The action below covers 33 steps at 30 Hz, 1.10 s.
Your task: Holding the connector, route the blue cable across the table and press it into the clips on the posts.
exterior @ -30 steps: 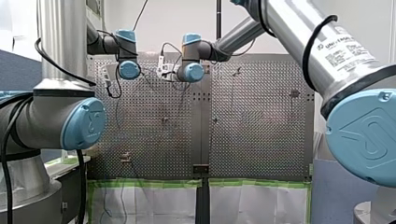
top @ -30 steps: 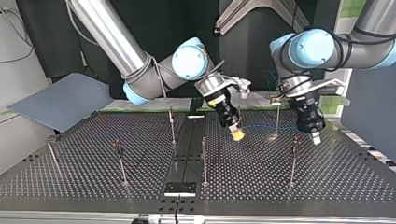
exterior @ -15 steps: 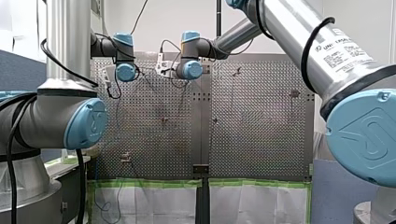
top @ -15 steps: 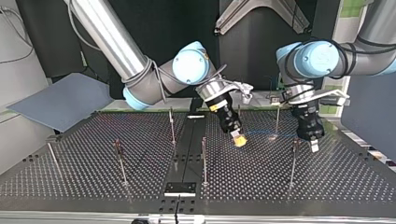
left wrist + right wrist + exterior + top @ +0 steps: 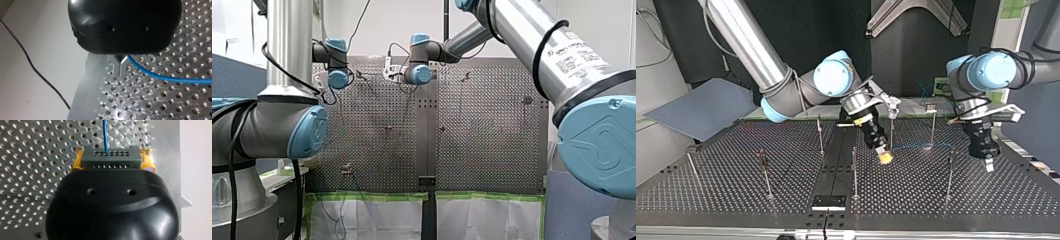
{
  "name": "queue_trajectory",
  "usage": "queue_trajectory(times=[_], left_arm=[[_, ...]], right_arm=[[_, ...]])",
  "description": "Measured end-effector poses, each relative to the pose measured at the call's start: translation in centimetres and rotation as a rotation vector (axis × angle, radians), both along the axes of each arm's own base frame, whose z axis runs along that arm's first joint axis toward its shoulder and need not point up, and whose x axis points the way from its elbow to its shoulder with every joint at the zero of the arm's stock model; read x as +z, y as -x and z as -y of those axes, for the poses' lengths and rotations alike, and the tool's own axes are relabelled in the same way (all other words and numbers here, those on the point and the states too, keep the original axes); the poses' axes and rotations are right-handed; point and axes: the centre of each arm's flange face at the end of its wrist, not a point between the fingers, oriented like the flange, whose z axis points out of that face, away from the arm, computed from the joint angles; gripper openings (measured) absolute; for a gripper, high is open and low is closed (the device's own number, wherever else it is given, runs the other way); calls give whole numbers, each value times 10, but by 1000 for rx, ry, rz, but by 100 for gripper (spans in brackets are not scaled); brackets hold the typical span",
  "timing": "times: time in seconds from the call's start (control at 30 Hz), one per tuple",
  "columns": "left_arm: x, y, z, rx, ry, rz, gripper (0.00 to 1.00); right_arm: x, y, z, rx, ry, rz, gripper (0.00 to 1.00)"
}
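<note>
In the right wrist view, yellow pads (image 5: 78, 160) clamp a dark connector block (image 5: 111, 159), and the blue cable (image 5: 105, 135) leaves its far face. In the top view, my right gripper (image 5: 883, 157) hangs low over the perforated table (image 5: 726, 165) near the middle posts. The blue cable (image 5: 921, 146) stretches from it to my left gripper (image 5: 989, 163) at that view's right. In the left wrist view, my left gripper's (image 5: 120, 65) metal fingers are pinched together just above the table, with the blue cable (image 5: 160, 77) running out from them.
Several thin posts stand on the table, among them one (image 5: 891, 131) right behind the right gripper, one (image 5: 933, 126) behind the cable and one (image 5: 950, 172) beside the left gripper. A grey board (image 5: 701, 107) lies at the top view's far left. A black wire (image 5: 37, 72) runs off the table's edge.
My left arm has swung toward the top view's right and nearer the camera, drawing the cable out. My right gripper has shifted slightly left and lower with the connector.
</note>
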Motion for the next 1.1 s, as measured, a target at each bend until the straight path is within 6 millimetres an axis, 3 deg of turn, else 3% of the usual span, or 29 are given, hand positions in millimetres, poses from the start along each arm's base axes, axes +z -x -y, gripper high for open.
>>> queue_trajectory(times=[0.37,0.6,0.93,1.0,1.07,1.1], left_arm=[[-6,-37,3,-97,9,-9,0],[-12,-62,-8,-122,20,-5,0],[-26,-69,-18,-108,34,-27,0],[-26,-69,-18,-106,35,-30,5],[-27,-69,-19,-101,37,-37,29],[-28,-68,-20,-97,39,-42,29]], right_arm=[[11,5,16,-22,16,18,0],[11,10,23,-35,17,18,0],[10,14,30,-57,17,14,0],[10,14,30,-57,17,13,0],[10,14,30,-57,17,12,0],[10,14,30,-57,16,11,0]])
